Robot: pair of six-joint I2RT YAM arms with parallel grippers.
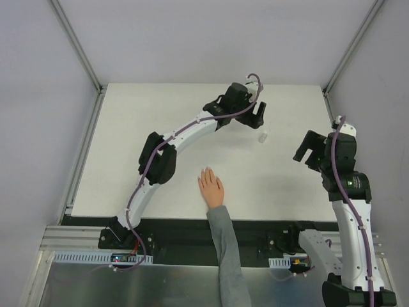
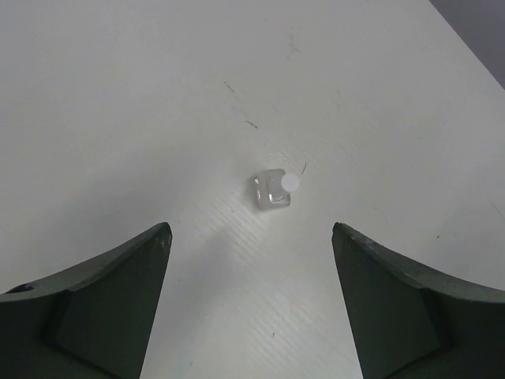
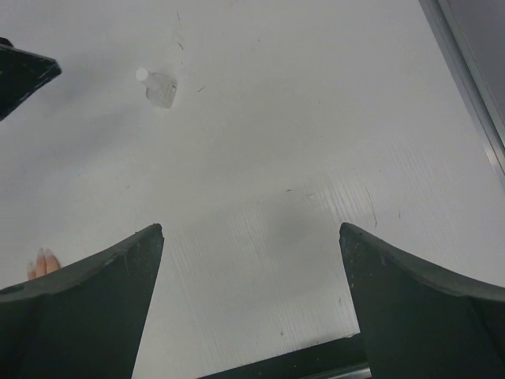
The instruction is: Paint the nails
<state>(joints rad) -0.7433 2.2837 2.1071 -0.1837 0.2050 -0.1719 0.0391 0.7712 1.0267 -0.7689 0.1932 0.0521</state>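
A pale peach-pink hand (image 1: 210,186) in a grey sleeve (image 1: 225,249) lies flat on the white table (image 1: 160,109), fingers together pointing away; its nails are too small to make out. Three fingertips (image 3: 41,263) show at the left edge of the right wrist view. A small clear bottle with a white cap (image 1: 262,136) stands on the table; it also shows in the left wrist view (image 2: 274,189) and the right wrist view (image 3: 158,86). My left gripper (image 1: 257,115) is open and empty, just behind the bottle. My right gripper (image 1: 305,153) is open and empty, to the bottle's right.
Metal frame rails (image 1: 82,54) and grey walls bound the table at the back and sides. A black strip (image 1: 255,225) runs along the near edge by the arm bases.
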